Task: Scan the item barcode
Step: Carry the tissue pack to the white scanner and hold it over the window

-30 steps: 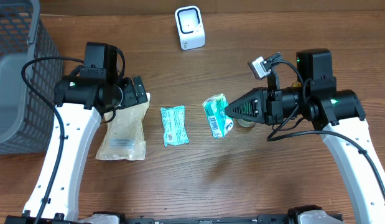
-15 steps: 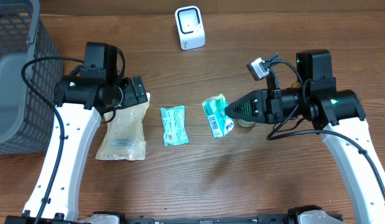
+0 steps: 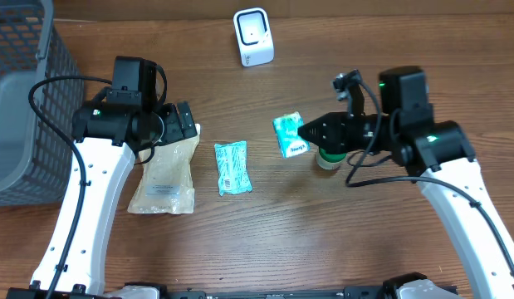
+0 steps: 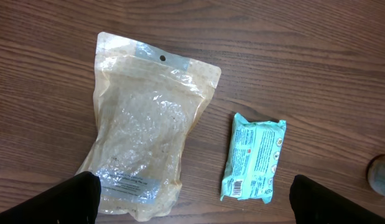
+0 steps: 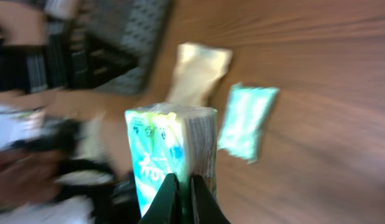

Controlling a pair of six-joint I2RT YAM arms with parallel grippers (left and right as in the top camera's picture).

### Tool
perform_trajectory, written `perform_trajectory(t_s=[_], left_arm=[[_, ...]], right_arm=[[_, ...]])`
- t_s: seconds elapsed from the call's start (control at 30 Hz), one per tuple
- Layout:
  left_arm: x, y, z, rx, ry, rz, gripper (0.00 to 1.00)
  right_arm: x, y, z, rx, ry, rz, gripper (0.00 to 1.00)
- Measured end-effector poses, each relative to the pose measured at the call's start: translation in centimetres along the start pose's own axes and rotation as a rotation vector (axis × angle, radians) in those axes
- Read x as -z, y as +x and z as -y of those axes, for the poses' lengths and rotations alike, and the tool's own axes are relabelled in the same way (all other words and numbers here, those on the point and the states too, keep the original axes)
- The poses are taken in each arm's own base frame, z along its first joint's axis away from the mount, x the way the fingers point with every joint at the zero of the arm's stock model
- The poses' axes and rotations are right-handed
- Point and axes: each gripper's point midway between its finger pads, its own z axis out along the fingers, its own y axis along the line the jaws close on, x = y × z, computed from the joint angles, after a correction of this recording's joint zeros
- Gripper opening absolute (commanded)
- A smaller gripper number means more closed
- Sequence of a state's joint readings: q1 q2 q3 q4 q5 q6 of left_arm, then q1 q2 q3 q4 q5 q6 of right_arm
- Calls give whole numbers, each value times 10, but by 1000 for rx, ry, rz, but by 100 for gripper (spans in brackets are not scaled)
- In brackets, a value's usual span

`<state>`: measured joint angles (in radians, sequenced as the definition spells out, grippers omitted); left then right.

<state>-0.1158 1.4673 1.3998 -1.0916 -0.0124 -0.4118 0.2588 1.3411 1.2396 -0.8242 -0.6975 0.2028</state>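
The right arm reaches in from its side toward the middle of the tabletop [image 3: 364,241], forearm bent and wrist turned so that the right end effector [image 3: 305,133] points across at the other arm. Its fingers are pressed together on one edge of the green packet [image 3: 290,135], which sticks out past the fingertips. The left arm is bent over its own half, and the left end effector [image 3: 183,124] hangs above the top edge of the clear pouch [image 3: 163,174] with its fingers spread wide and nothing between them.

Only the overhead view shows the scanner [image 3: 253,37], a small white unit at the far edge of the tabletop. It is well apart from the green packet, which lies nearer the arms than the scanner does. That view also shows a grey basket [image 3: 24,100] at the left margin and a small round object [image 3: 327,159] just beneath the right wrist.

The left wrist view shows the dark fingers [image 4: 80,199] at the two bottom corners. The clear pouch lies flat below them, and a teal packet [image 4: 253,160] lies beside the pouch and apart from it, label side up.

The right wrist view is blurred. It shows the green packet standing on end straight above the closed fingers [image 5: 170,199]. A green printed face is on one side and a paler panel on the other. No barcode can be made out on it. The pouch, teal packet and basket are soft shapes behind it.
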Motion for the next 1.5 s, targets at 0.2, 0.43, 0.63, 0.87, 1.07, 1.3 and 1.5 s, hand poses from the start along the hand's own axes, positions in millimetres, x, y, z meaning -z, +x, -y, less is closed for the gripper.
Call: perform_trajectory(t_s=[0.2, 0.43, 0.63, 0.87, 1.07, 1.3, 1.5], left_arm=[[0, 0, 0, 0, 0, 0, 100], [0, 0, 0, 0, 0, 0, 99], [0, 0, 0, 0, 0, 0, 100], [0, 0, 0, 0, 0, 0, 99], [0, 0, 0, 0, 0, 0, 100], [0, 0, 0, 0, 0, 0, 100], [0, 0, 0, 0, 0, 0, 100]], right_arm=[[-7, -8, 8, -36, 195, -25, 3], [18, -84, -13, 12, 355, 60, 4], [5, -143, -13, 150, 476, 204, 4], [-51, -178, 17, 309, 640, 269, 4], [-100, -209, 46, 505, 776, 321, 4], [-136, -234, 72, 692, 867, 361, 4], [-162, -241, 90, 796, 904, 357, 4]])
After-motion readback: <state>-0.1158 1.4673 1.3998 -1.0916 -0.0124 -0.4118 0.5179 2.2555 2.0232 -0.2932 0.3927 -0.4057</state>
